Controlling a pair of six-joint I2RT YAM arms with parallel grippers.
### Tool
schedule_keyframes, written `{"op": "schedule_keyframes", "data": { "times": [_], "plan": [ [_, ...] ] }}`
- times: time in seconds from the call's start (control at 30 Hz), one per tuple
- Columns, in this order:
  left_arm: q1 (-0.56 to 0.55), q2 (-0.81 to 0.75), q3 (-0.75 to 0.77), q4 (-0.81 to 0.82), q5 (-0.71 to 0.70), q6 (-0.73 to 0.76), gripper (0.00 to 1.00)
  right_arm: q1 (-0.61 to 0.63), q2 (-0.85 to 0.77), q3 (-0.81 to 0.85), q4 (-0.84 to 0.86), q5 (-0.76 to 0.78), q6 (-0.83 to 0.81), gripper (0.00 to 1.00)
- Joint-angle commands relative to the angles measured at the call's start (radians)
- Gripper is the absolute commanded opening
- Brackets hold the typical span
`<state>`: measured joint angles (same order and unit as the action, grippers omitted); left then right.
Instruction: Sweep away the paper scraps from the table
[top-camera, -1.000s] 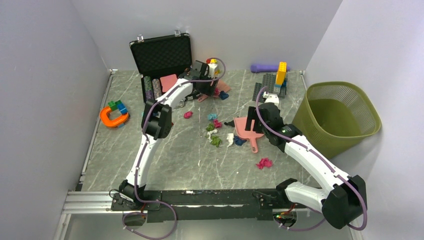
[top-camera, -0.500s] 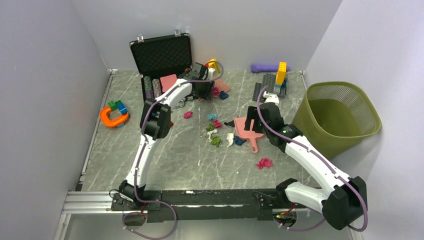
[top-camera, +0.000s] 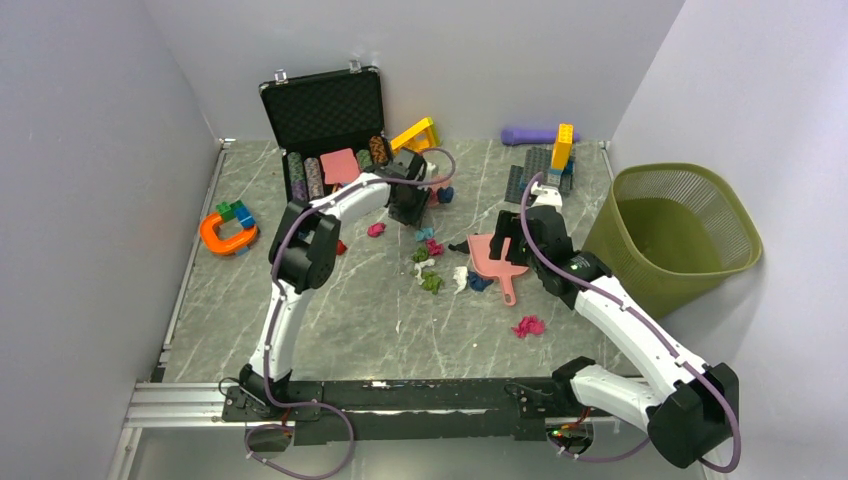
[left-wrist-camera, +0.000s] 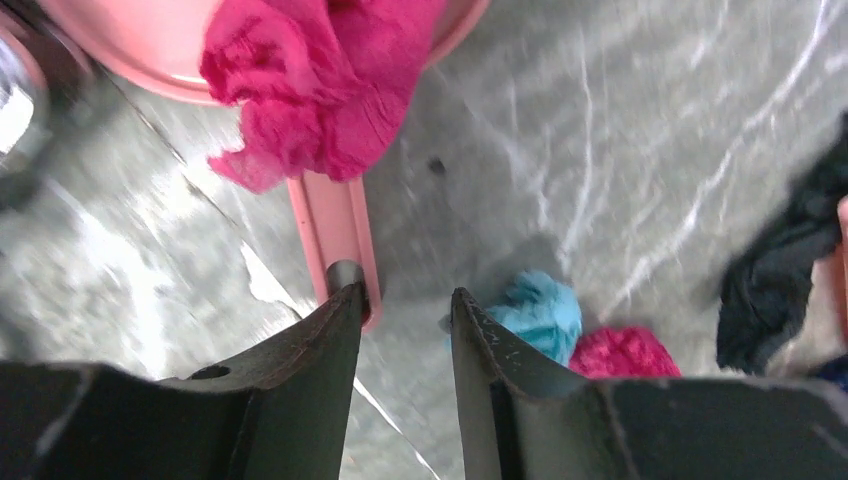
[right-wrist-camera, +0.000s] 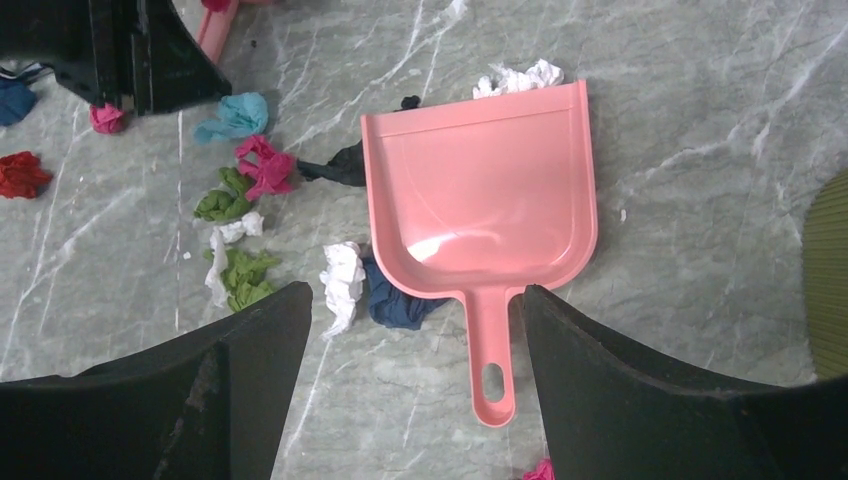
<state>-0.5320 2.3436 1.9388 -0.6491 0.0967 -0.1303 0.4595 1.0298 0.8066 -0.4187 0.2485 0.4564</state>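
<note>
Grey-green veined surface (top-camera: 380, 320) is taken as base; a green mesh basket (top-camera: 640, 270) is seen at its right edge and an open black case (top-camera: 325, 105) at the far edge. The left gripper (left-wrist-camera: 405, 295) is reached out near the far edge, jaws narrowed to a slim gap, with the handle of a pink handled tool (left-wrist-camera: 340, 225) at one fingertip; whether it is clamped cannot be told. The right gripper (right-wrist-camera: 415, 290) is held over mid-surface, jaws spread wide and empty, above the pink dustpan (right-wrist-camera: 480, 190). The dustpan is laid flat, long axis far-to-near, mouth to the far edge, handle to the near edge. The paper scraps (right-wrist-camera: 265, 165) are strewn mid-surface, mostly just left of the dustpan and between the two grippers, so the left arm is judged nearer. Small crumpled wads are noted: teal (left-wrist-camera: 540, 310), magenta (left-wrist-camera: 620, 350), white (right-wrist-camera: 343, 280), navy (right-wrist-camera: 400, 305) touching the pan's rear; one magenta (top-camera: 528, 326) lies apart toward the near edge.
</note>
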Motion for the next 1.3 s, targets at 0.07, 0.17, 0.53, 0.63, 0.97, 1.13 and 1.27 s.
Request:
{"op": "schedule_keyframes", "data": {
  "times": [0.07,0.17,0.53,0.63,0.97,1.13,1.27],
  "plan": [
    [-0.072,-0.107,-0.216,-0.100,-0.048,-0.082,0.43,-0.002,-0.024,0.020,0.020,-0.015,0.008,0.81],
    [-0.099,-0.172,-0.300,-0.111,-0.091,-0.103,0.42,-0.002,-0.029,0.019,0.014,-0.016,0.007,0.81],
    [-0.106,-0.478,-0.726,0.015,-0.174,-0.143,0.39,-0.003,-0.066,0.009,-0.005,-0.015,-0.005,0.81],
    [-0.105,-0.570,-0.799,0.024,-0.178,-0.157,0.39,-0.002,-0.066,0.006,-0.001,-0.022,-0.003,0.81],
    [-0.108,-0.806,-0.927,0.170,-0.261,-0.131,0.53,-0.002,-0.066,0.006,0.008,-0.058,0.011,0.81],
    [-0.106,-0.810,-0.969,0.273,-0.295,-0.066,0.57,-0.003,-0.064,0.011,0.009,-0.068,0.009,0.81],
    [-0.107,-0.678,-0.920,0.293,-0.289,-0.007,0.58,-0.002,-0.057,0.020,0.011,-0.084,0.010,0.81]
  ]
}}
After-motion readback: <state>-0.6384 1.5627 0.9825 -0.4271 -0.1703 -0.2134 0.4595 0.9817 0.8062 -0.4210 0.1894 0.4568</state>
